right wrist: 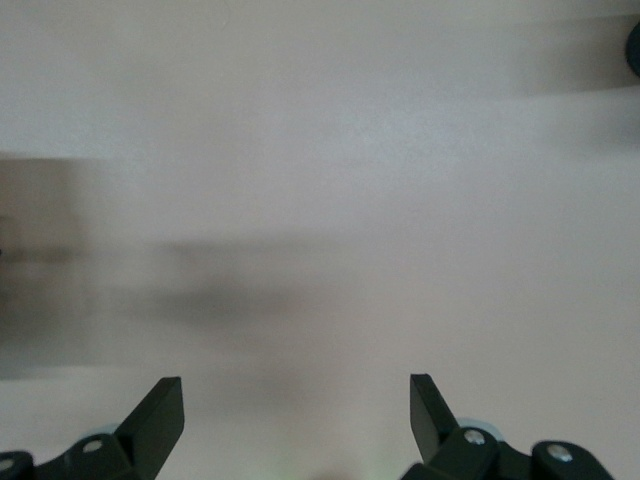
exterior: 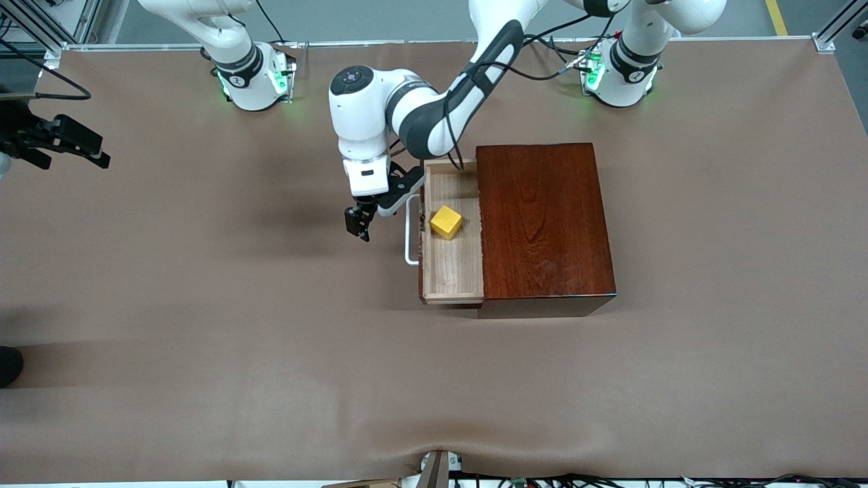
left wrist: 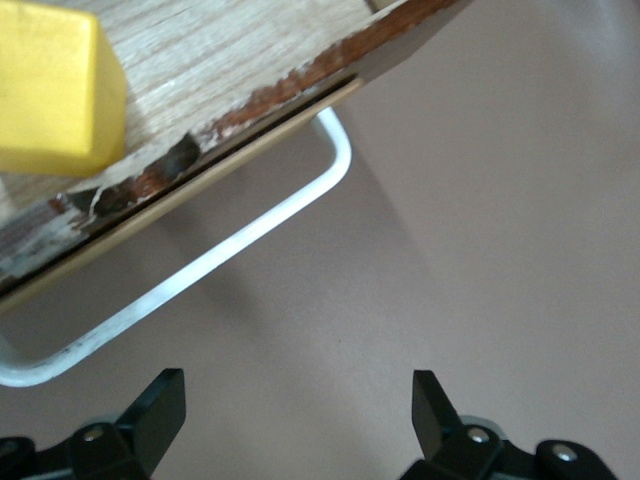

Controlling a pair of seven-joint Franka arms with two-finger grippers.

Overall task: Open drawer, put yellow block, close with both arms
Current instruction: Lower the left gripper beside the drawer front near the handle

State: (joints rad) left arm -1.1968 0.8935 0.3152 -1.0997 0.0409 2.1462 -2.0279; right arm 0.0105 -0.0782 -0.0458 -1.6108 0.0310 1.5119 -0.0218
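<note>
A brown mat (exterior: pixel 203 325) covers the whole table, wrinkled along the edge nearest the front camera. Metal frame posts (exterior: pixel 837 30) stand at the corners on the robots' side, with grey floor (exterior: pixel 373 17) past that edge and a yellow floor line (exterior: pixel 776 17) near one corner. Cables (exterior: pixel 610 480) trail under the near edge. Light seems even, casting soft shadows.

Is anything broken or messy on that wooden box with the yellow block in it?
Yes, a little. The drawer has a chipped, ragged inner edge along its front, close to the yellow block, above the white handle; pale splinters show through the dark finish. The block sits slightly turned in the open drawer. Nothing is spilled.
</note>
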